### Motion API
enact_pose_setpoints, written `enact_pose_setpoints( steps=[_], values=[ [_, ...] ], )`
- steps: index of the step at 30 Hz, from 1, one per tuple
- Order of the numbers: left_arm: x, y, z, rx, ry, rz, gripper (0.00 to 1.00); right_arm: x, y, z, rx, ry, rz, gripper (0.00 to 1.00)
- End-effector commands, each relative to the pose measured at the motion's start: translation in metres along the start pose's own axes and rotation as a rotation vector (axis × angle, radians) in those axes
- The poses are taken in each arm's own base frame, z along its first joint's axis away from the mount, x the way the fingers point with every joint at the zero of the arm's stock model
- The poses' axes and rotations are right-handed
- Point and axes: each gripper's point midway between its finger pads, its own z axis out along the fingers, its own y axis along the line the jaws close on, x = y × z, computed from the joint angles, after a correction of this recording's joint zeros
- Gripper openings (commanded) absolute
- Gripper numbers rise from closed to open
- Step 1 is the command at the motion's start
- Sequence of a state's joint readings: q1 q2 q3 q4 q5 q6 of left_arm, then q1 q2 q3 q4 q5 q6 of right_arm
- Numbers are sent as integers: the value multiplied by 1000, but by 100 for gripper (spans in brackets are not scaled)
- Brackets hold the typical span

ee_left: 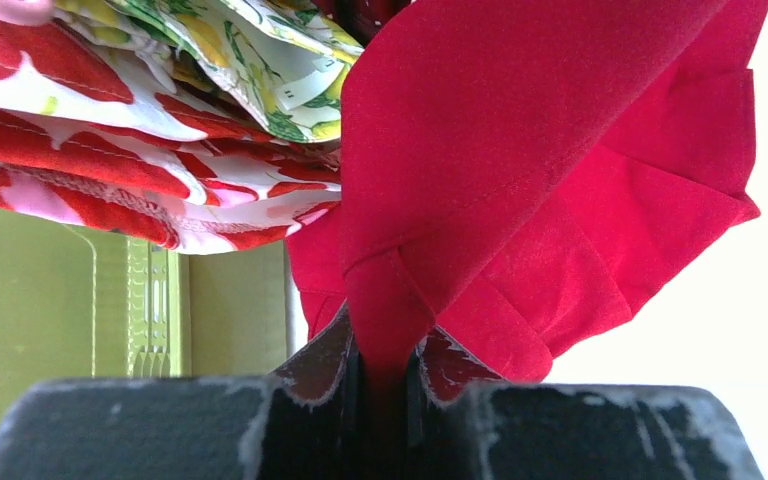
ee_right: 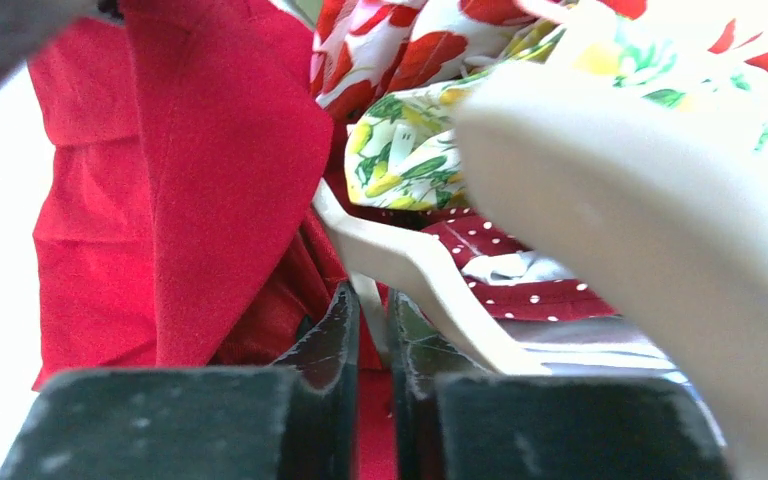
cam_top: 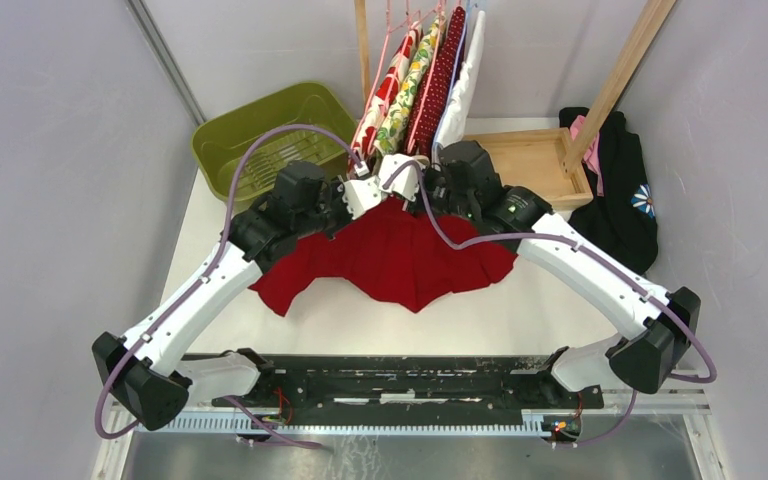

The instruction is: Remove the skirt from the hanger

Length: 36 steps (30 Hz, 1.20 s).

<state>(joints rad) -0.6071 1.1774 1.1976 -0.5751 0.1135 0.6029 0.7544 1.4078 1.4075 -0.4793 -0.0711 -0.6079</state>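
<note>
White table (cam_top: 360, 320), grey walls (cam_top: 50, 150). Skirt (cam_top: 400, 255) judged light, floppy, best taken near top edge. Fold pinched in left gripper (ee_left: 385, 370); hanger (ee_right: 430, 275) beside nearly closed right gripper (ee_right: 373, 330).

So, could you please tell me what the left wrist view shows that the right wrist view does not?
Only the left wrist view shows the green basket and the left tool pinching the red skirt. Only the right wrist view shows the white hanger, the dotted dark red cloth and the right tool, which looks nearly closed beside the white hanger. Both show the red skirt and the flowered clothes beside it.
</note>
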Motion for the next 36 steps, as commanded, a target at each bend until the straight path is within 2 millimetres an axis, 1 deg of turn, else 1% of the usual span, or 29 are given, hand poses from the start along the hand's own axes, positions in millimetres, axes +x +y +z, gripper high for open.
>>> enact_pose_setpoints(
  steps=[1,2,5,7,9,12,15,17,22,25,26,29,32,36],
  values=[
    [-36,35,-35,-165,-141,-25,3,39,-84,-37,341,153,86,25],
    [-36,35,-34,-164,-140,-25,3,36,-82,-38,330,138,102,30],
    [-40,37,-32,-165,-149,-26,3,22,-75,-39,288,79,166,37],
    [-42,38,-32,-163,-156,-25,3,13,-77,-45,297,46,203,41],
    [-43,38,-32,-165,-157,-27,3,8,-80,-51,306,29,202,41],
    [-41,39,-33,-175,-153,-24,3,14,-86,-56,340,62,173,41],
    [-40,39,-36,-183,-153,-25,3,18,-84,-55,340,75,160,41],
    [-39,39,-37,-186,-151,-26,3,18,-80,-52,320,67,177,36],
    [-39,40,-39,-193,-151,-26,3,20,-68,-46,264,69,210,12],
    [-38,41,-38,-198,-146,-23,3,24,-62,-47,240,88,210,3],
    [-37,42,-38,-204,-144,-23,3,25,-60,-49,234,94,212,1],
    [-35,45,-37,-218,-136,-25,3,25,-57,-56,225,96,218,1],
    [-34,43,-31,-211,-135,-30,3,15,-54,-66,208,56,235,1],
    [-39,43,-24,-200,-153,-48,3,-4,-36,-70,132,-7,295,1]
  ],
)
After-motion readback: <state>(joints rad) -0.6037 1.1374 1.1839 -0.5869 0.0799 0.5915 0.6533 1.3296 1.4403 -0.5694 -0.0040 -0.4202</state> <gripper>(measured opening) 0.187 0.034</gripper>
